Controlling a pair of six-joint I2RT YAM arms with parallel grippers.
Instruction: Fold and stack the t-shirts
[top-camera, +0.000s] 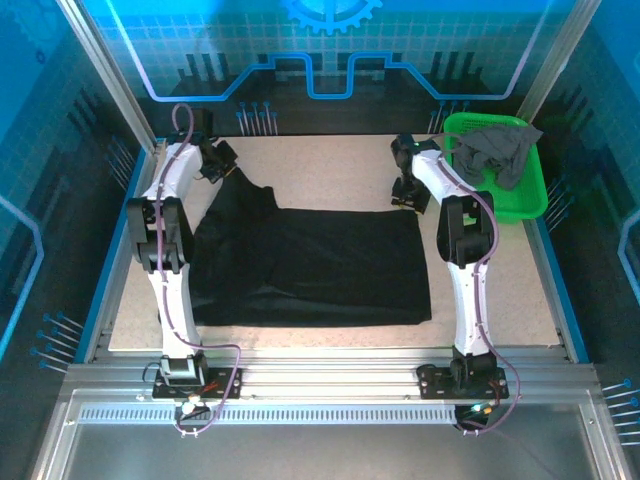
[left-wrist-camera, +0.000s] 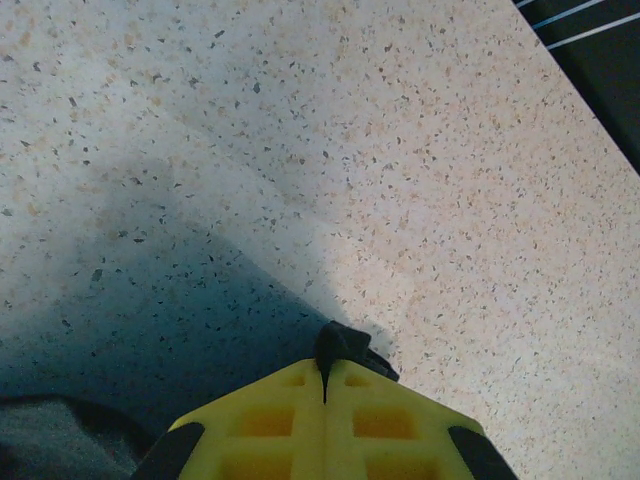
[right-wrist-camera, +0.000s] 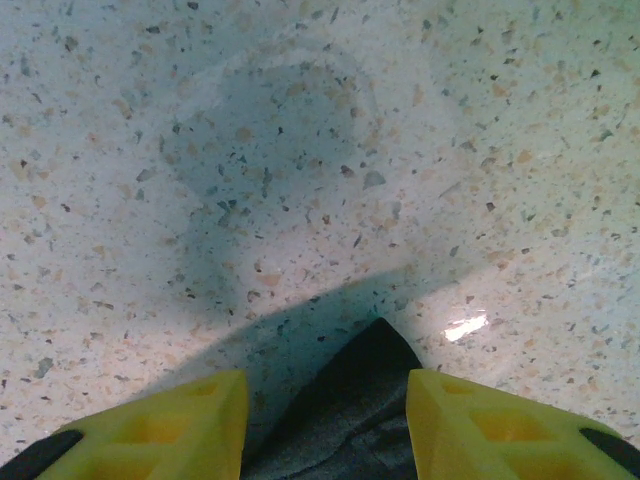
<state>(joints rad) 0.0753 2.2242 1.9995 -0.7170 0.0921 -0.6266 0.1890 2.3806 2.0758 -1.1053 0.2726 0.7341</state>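
Note:
A black t-shirt (top-camera: 310, 265) lies spread flat in the middle of the table. My left gripper (top-camera: 222, 160) is at the shirt's far left corner; in the left wrist view the gripper (left-wrist-camera: 325, 378) is shut, with a small tuft of black cloth (left-wrist-camera: 345, 345) pinched at its yellow tips. My right gripper (top-camera: 405, 200) hovers at the shirt's far right corner. In the right wrist view the gripper (right-wrist-camera: 325, 392) stands open, and the shirt's pointed corner (right-wrist-camera: 365, 395) lies on the table between its fingers. A dark grey t-shirt (top-camera: 500, 150) sits crumpled in the basket.
A bright green mesh basket (top-camera: 520, 200) stands at the far right of the speckled table (top-camera: 330, 165). Blue-lit enclosure walls and metal posts ring the table. Bare tabletop runs along the far edge and to the right of the black shirt.

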